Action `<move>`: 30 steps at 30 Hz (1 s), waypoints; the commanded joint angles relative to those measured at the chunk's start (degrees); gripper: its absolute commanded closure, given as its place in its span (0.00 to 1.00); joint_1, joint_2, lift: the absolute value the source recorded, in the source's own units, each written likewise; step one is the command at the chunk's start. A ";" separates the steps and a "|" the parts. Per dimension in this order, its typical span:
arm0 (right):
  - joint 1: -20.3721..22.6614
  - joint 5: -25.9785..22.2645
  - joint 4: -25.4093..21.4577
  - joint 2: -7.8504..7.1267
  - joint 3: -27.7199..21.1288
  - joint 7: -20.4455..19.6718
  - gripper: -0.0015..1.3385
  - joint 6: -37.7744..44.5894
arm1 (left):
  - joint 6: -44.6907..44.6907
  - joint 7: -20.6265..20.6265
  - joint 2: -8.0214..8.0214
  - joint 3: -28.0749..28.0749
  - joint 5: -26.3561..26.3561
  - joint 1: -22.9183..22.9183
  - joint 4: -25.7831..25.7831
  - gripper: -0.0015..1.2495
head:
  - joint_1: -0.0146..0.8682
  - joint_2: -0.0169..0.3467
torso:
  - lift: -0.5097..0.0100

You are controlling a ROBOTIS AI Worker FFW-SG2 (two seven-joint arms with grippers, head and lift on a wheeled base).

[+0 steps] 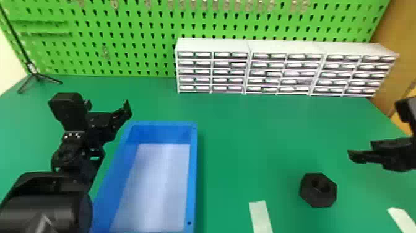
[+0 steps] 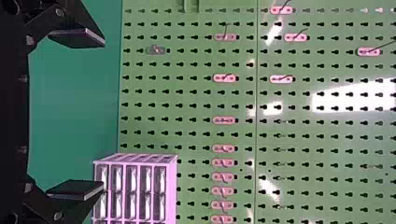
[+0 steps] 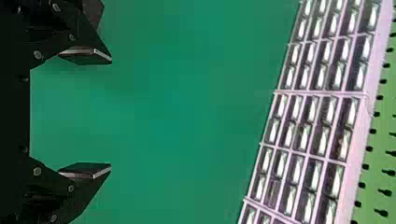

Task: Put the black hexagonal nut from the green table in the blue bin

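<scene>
The black hexagonal nut (image 1: 318, 190) lies on the green table (image 1: 247, 133), its hole visible, between the blue bin and my right gripper (image 1: 371, 155), nearer the front than the gripper. In the right wrist view, my right gripper (image 3: 111, 113) is open with nothing between its fingers; part of the nut (image 3: 95, 13) shows behind one finger. The blue bin (image 1: 193, 173) has a pale, bare floor. My left gripper (image 1: 107, 107) is over the table by the bin's far left corner. Seen from its wrist, the left gripper (image 2: 103, 115) stands open and holds nothing.
White drawer cabinets (image 1: 213, 45) line the table's back right, before a green pegboard (image 1: 123, 40). Pale strips (image 1: 260, 217) lie on the table on both sides of the nut, toward the front. A thin tripod stand (image 1: 36, 76) is at the back left.
</scene>
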 commanded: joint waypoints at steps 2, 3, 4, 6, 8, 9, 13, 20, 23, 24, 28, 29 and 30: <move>0.14 1.74 -0.31 -3.65 1.06 3.22 0.33 0.63 | 0.15 -0.06 0.07 0.14 -0.17 0.00 0.00 0.16 | 0.79 0.12 | 0.80; 0.06 2.36 -0.31 -4.01 1.15 4.01 0.33 0.63 | 0.24 -0.06 0.16 0.14 -0.17 0.00 0.00 0.16 | 0.79 0.12 | 0.80; 0.06 3.32 -0.31 -4.36 1.41 5.07 0.33 0.46 | 0.24 -0.06 0.16 0.14 -0.17 0.00 0.00 0.16 | 0.79 0.12 | 0.80; 0.06 5.87 -0.31 -5.06 1.85 8.14 0.33 0.19 | 0.24 -0.06 0.16 0.14 -0.17 -0.09 0.00 0.16 | 0.79 0.12 | 0.80; 0.23 8.77 -0.31 -5.85 2.38 11.48 0.33 -0.77 | 0.24 -0.06 0.16 0.05 -0.26 -0.09 0.00 0.16 | 0.79 0.12 | 0.80; 0.32 9.92 -0.31 -6.03 2.55 12.71 0.33 -1.13 | 0.32 -0.06 0.25 0.05 -0.34 -0.09 0.00 0.16 | 0.79 0.12 | 0.80; 1.20 12.55 -0.22 -7.17 3.08 16.49 0.33 -2.44 | 0.32 -0.14 0.25 0.05 -0.34 0.00 0.00 0.16 | 0.79 0.12 | 0.80; 2.78 16.07 0.05 -8.75 4.05 21.50 0.33 -6.84 | 0.41 -0.14 0.34 0.05 -0.52 0.09 0.00 0.16 | 0.79 0.12 | 0.80; 3.66 16.24 0.05 -9.54 5.10 22.65 0.33 -9.21 | 0.41 -0.14 0.34 -0.03 -0.52 0.09 0.00 0.16 | 0.79 0.12 | 0.80; 3.84 16.33 0.05 -9.72 5.45 23.00 0.33 -9.48 | 0.41 -0.06 0.42 0.05 -0.52 0.18 0.00 0.16 | 0.79 0.12 | 0.80; 4.54 16.60 -0.04 -9.37 6.24 24.40 0.33 -10.35 | 0.41 -0.06 0.69 0.05 -0.43 0.35 -0.09 0.16 | 0.79 0.12 | 0.80; 4.89 16.51 -0.04 -9.28 6.51 24.93 0.33 -10.27 | 0.41 -0.14 0.78 0.05 -0.34 0.35 -0.09 0.16 | 0.79 0.12 | 0.80; 5.24 16.42 -0.04 -9.19 6.68 25.28 0.33 -10.27 | 0.41 -0.14 0.86 0.05 -0.34 0.35 -0.18 0.16 | 0.79 0.12 | 0.80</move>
